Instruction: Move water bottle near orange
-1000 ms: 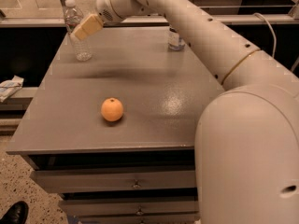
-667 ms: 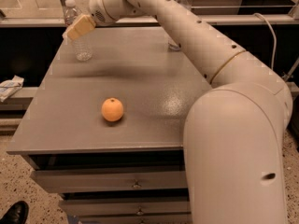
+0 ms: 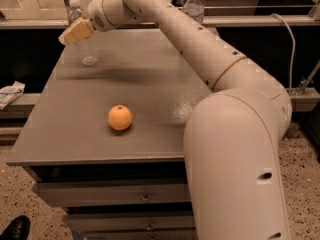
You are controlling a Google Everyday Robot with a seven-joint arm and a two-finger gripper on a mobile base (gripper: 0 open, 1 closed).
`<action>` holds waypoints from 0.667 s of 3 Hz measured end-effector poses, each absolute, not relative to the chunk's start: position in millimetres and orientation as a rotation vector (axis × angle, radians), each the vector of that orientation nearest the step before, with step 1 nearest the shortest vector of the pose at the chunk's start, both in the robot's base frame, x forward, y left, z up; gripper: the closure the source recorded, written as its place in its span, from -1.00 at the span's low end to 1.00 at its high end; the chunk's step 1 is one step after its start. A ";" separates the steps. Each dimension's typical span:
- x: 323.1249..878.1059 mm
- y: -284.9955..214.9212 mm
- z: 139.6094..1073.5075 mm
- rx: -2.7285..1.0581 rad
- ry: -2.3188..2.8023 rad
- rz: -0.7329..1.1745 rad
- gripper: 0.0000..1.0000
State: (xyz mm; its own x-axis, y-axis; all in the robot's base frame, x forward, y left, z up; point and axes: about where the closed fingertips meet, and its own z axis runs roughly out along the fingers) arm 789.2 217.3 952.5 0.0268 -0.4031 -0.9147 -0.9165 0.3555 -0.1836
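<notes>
A dark shoe (image 3: pixel 15 228) showed on the floor by the near left corner, and drawers (image 3: pixel 145 198) ran below the near edge of the grey surface (image 3: pixel 150 84). The orange (image 3: pixel 120 117) sat alone a little in from the near edge, left of the middle. The arm (image 3: pixel 225 84) rose from the near right and reached diagonally across to the far left corner. There the gripper (image 3: pixel 75 31) hung against the upper part of the water bottle (image 3: pixel 89 51), which stood upright close to the left edge, well apart from the orange. I could not tell whether the jaws were open or closed, but they were not yet gripping the water bottle, though they overlapped its shoulder from this angle. A second bottle (image 3: pixel 193 5) stood at the far edge, behind the arm.

These were the risks as I judged them. The water bottle looked light and tall, so a contact off its centre could tip it or shove it over the left edge beside it. A hold so high up could let the base swing during the carry. If it were set down carelessly, it could knock the orange, and a round fruit would likely roll toward the near edge. A wide sweep of the arm could also clip the second bottle.
</notes>
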 end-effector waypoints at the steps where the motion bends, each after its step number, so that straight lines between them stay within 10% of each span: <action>1: 793.8 206.9 949.2 -1.189 1.584 0.614 -0.27; 2: 791.8 176.5 967.0 -1.128 1.591 0.601 0.20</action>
State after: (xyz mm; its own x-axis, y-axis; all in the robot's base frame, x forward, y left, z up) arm 791.8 176.5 967.0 -0.0086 -0.3637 -0.9315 -0.8886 0.4300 -0.1597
